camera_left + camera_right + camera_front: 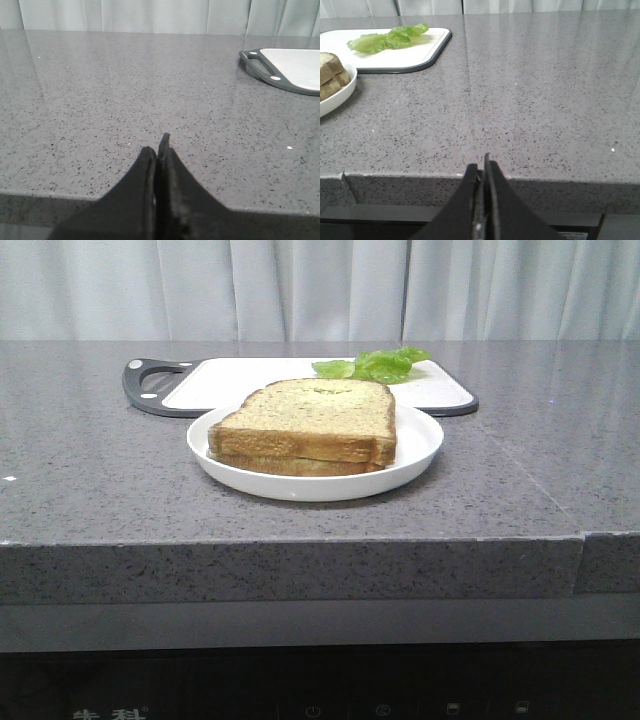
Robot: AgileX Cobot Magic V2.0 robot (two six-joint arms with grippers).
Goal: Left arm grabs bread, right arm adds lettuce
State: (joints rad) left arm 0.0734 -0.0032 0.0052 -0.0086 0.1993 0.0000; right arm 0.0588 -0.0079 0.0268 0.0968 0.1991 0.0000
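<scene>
A toasted brown bread slice (310,418) with a small green mark lies on top of a second slice on a white plate (420,445) at the table's middle. Behind it, crinkly green lettuce (380,364) rests on a white cutting board (240,382). The lettuce (387,39) and the bread's edge (329,70) also show in the right wrist view. My left gripper (157,147) is shut with nothing in it, over bare counter far from the bread. My right gripper (481,167) is shut and empty, at the counter's front edge. Neither arm shows in the front view.
The cutting board's dark handle (262,67) shows in the left wrist view. The grey speckled counter (90,470) ends in a front edge (300,540). White curtains (320,285) hang behind the counter.
</scene>
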